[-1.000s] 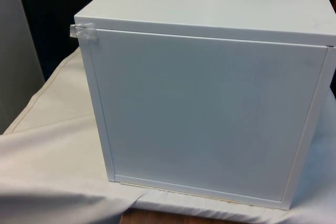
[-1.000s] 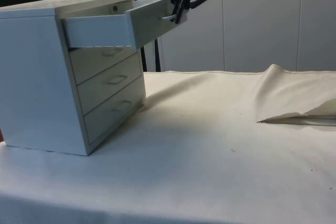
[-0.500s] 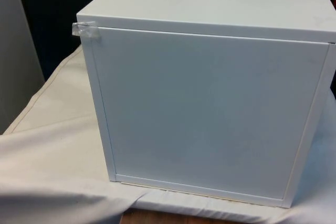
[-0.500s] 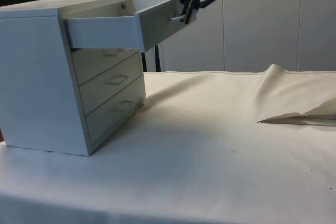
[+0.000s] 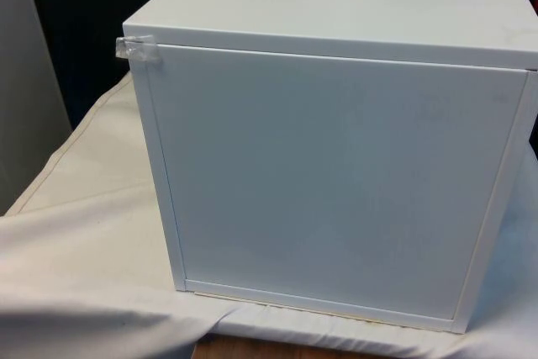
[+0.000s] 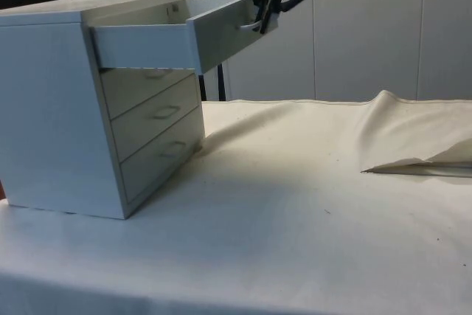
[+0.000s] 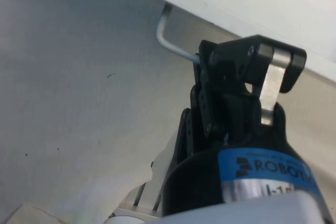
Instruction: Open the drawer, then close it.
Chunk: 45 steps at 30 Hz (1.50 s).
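Note:
The white chest of drawers (image 5: 336, 182) turns its blank back to the front view. From the side, the chest (image 6: 51, 108) has its top drawer (image 6: 147, 46) pulled far out, its front panel (image 6: 225, 33) hanging over the table. My black gripper (image 6: 264, 18) comes down from above onto the thin metal handle (image 6: 247, 26) on that panel. In the wrist view the bent wire handle (image 7: 169, 40) runs in between the fingers of the gripper (image 7: 244, 66), which is shut on it.
Three lower drawers (image 6: 158, 112) are shut, each with a small handle. The white cloth (image 6: 295, 212) covers the table and rises in a fold (image 6: 413, 156) at the side view's right. A bit of clear tape (image 5: 134, 50) sticks to the chest's upper back corner.
The top drawer slid further out with the gripper on its handle between 1.0 s and 0.5 s ago. Since then drawer and gripper have barely moved.

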Each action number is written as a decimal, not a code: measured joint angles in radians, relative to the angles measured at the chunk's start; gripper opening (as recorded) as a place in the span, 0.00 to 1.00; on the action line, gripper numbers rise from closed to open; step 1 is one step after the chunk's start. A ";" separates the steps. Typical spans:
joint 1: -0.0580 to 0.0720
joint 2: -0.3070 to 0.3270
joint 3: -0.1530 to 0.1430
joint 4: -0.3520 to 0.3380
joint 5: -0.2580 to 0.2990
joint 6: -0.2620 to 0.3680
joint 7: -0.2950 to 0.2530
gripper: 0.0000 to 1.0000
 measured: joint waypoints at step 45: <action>0.001 -0.012 0.000 -0.082 -0.032 0.024 0.023 1.00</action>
